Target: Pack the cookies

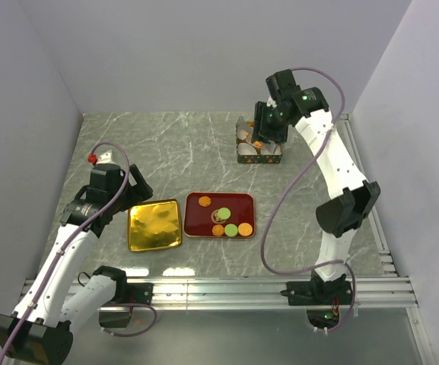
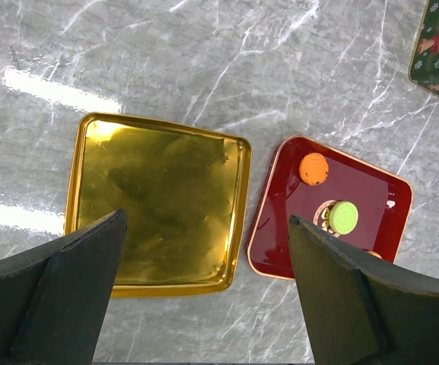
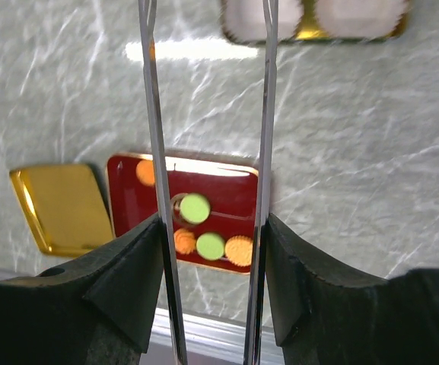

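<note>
Five cookies [image 1: 231, 230], small round biscuits in orange and light green, lie on the shallow red rectangular tray [image 1: 240, 204] near the middle of the grey marble-patterned table [image 1: 166, 144]. One green cookie sits on a flat gold printed emblem [image 2: 324, 214]. An orange spot in the dark green patterned box [image 1: 261, 159], among its white scalloped paper cups [image 3: 348, 15], looks like a cookie already packed, though I cannot confirm it.

The right pincer [image 1: 267, 131] hangs over that box, its thin metal blades [image 3: 154, 114] spread apart with nothing between them. I judge the step in hand to be fetching the next cookie. Procedure:

1. Carry the blades to the red tray.
2. Straddle one cookie in the near row, clear of its close neighbours.
3. Close lightly on its rim so the biscuit does not crack.
4. Lift straight up before traversing.

The left pincer [image 2: 208, 220] hovers above the shiny gold square tray [image 2: 158, 213], just beside the red one, fingers wide and empty. I would keep it parked.
</note>
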You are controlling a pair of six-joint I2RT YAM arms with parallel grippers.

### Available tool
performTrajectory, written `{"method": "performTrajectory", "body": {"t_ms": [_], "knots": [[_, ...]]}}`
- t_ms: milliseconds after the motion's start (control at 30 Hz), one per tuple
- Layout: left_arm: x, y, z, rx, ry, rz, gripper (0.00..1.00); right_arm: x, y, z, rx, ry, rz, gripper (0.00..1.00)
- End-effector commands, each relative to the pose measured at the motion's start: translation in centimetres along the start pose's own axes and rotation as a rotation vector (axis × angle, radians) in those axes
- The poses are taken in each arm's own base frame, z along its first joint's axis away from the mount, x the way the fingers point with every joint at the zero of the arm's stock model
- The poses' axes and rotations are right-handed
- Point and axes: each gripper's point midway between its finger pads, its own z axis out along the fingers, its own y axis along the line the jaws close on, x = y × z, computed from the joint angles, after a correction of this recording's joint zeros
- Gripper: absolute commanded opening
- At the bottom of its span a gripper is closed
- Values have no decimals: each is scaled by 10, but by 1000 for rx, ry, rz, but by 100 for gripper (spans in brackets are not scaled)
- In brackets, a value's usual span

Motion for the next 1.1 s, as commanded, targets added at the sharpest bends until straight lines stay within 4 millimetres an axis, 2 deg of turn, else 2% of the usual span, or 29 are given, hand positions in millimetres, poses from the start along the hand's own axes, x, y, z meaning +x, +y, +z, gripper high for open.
{"method": "performTrajectory", "body": {"t_ms": [0,33,67,133,167,200,233,300,400,433,467,500,567,733,1067], "knots": [[-5,-8,-1,33,-18,3,93,23,23,-19,-47,-12,-48,58],[-6,-7,-3,33,-23,-1,93,35,26,-19,-56,-4,-61,58],[-7,-7,-3,33,-28,-1,93,48,38,-20,-76,9,-94,58],[-8,-7,-5,37,-36,-4,93,63,47,-27,-97,7,-118,58],[-8,-8,-5,39,-36,-4,93,79,46,-22,-89,42,-132,58],[-7,-8,-4,38,-33,-2,93,93,54,-24,-98,56,-159,58],[-6,-8,-4,40,-28,0,93,104,51,-24,-91,66,-158,58],[-7,-9,-4,45,-26,3,93,123,57,-28,-111,77,-184,58],[-6,-10,-3,51,-22,6,93,149,49,-32,-113,100,-181,58],[-6,-10,-3,51,-22,8,93,156,50,-38,-125,95,-183,58],[-5,-11,-3,54,-18,10,93,169,42,-32,-99,121,-188,58],[-5,-12,-3,58,-17,10,93,175,40,-36,-104,119,-188,58],[-4,-11,-2,57,-12,12,93,192,33,-31,-85,152,-197,58],[-3,-13,-2,64,-7,15,93,209,24,-30,-44,170,-209,58],[-4,-13,-3,68,-12,16,93,235,28,-15,30,235,-307,58]]}}
